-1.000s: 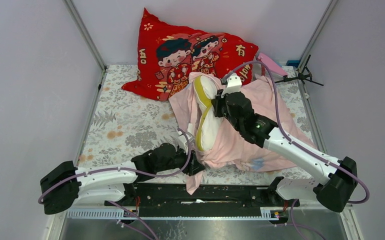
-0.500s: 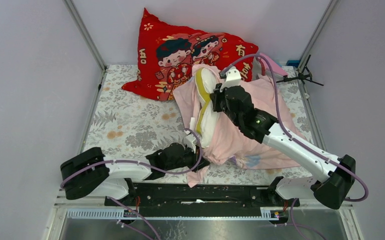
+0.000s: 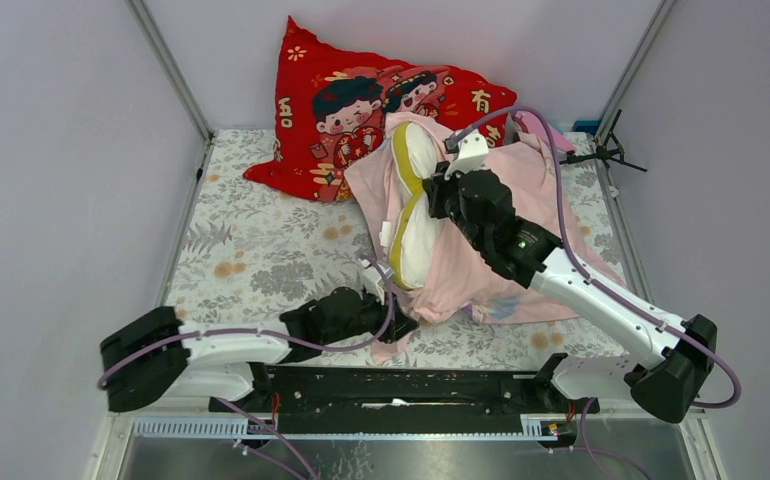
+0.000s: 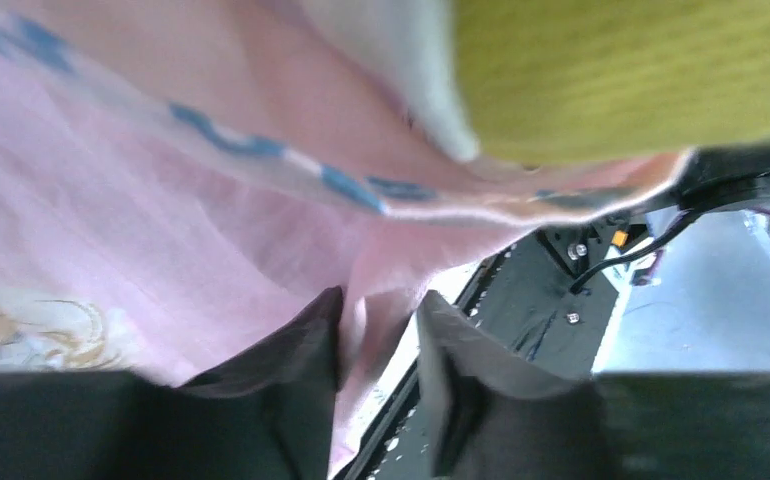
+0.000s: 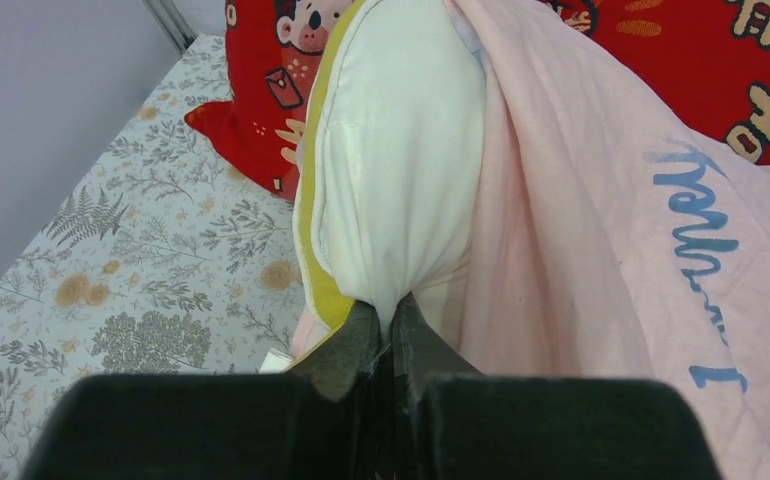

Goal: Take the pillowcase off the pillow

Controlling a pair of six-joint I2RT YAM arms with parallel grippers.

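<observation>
The cream-white pillow [image 3: 413,215] with yellow piping stands half out of the pale pink pillowcase [image 3: 506,265] mid-table. My right gripper [image 3: 439,200] is shut on the pillow's cream edge, beside the piping; the right wrist view shows the pinch [image 5: 386,315], the pillow [image 5: 401,170] and the pillowcase [image 5: 601,240] with blue script. My left gripper [image 3: 399,322] is at the pillowcase's near lower corner. In the left wrist view its fingers [image 4: 381,310] are parted around a loose fold of pink pillowcase [image 4: 161,200], with the yellow piping [image 4: 621,70] above.
A big red cartoon cushion [image 3: 361,110] leans on the back wall. The floral table cover [image 3: 251,240] spreads to the left. A black stand [image 3: 601,152] sits at the far right. The black mounting rail [image 3: 401,385] runs along the near edge.
The right gripper carried the pillow a little higher. The pillowcase's hanging corner rose off the rail. The left arm's elbow swung right, then back left.
</observation>
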